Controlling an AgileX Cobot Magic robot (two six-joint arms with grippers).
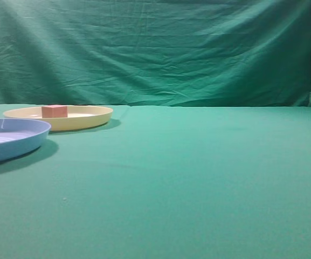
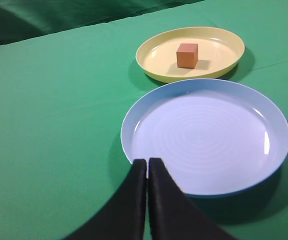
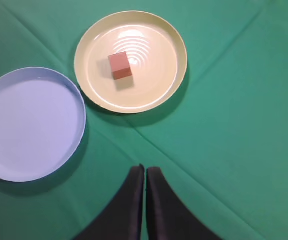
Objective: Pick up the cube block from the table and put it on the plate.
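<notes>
The reddish-brown cube block (image 1: 54, 111) sits inside the pale-yellow plate (image 1: 90, 117) at the far left of the green table (image 1: 198, 178). It also shows on the plate in the left wrist view (image 2: 187, 55) and the right wrist view (image 3: 120, 65). The plate's rim shows in the left wrist view (image 2: 153, 70) and the right wrist view (image 3: 178, 55). My left gripper (image 2: 147, 162) is shut and empty, above the near rim of the blue plate. My right gripper (image 3: 144, 170) is shut and empty, high above the cloth, short of the yellow plate. Neither gripper shows in the exterior view.
A light-blue round plate (image 1: 20, 145) stands empty just in front of the yellow plate, nearly touching it; its rim shows in the left wrist view (image 2: 278, 150) and the right wrist view (image 3: 79, 125). A wrinkled green backdrop (image 1: 155, 48) closes the far edge.
</notes>
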